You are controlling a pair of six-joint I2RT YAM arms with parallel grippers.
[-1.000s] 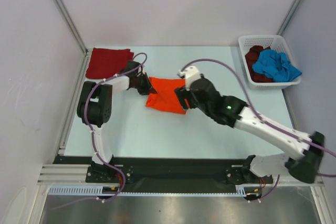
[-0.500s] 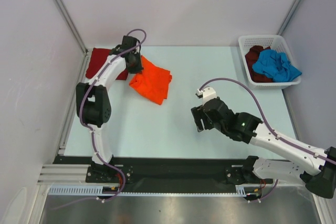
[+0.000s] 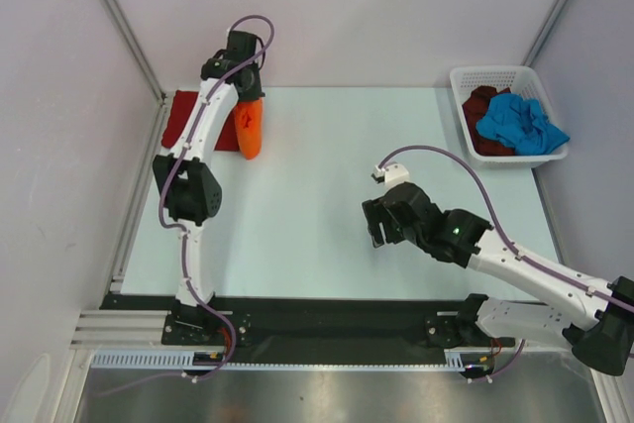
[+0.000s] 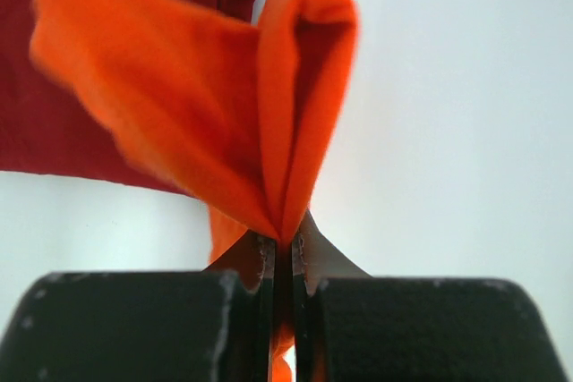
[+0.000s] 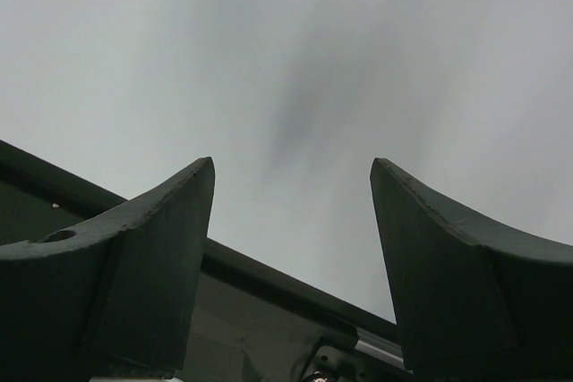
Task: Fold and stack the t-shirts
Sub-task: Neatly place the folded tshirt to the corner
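Note:
The bright orange t-shirt (image 3: pixel 250 131) hangs bunched from my left gripper (image 3: pixel 248 91), which is raised at the far left of the table. In the left wrist view the left gripper (image 4: pixel 285 243) is shut on a fold of the orange t-shirt (image 4: pixel 224 114). Below it the dark red t-shirt (image 4: pixel 54 131) lies flat. From above, that dark red t-shirt (image 3: pixel 186 118) lies folded at the back left corner, partly behind the arm. My right gripper (image 3: pixel 376 227) hovers open over the bare table, and in its own view the right gripper (image 5: pixel 293 167) has nothing between its fingers.
A white lattice basket (image 3: pixel 495 70) stands at the back right, holding a crumpled blue t-shirt (image 3: pixel 520 121) over a dark maroon t-shirt (image 3: pixel 483 106). Walls close in the table on the left, back and right.
My left gripper lifted the orange t-shirt off the table and carried it back and left, beside the dark red one. My right arm drew back from the shirt toward the near right.

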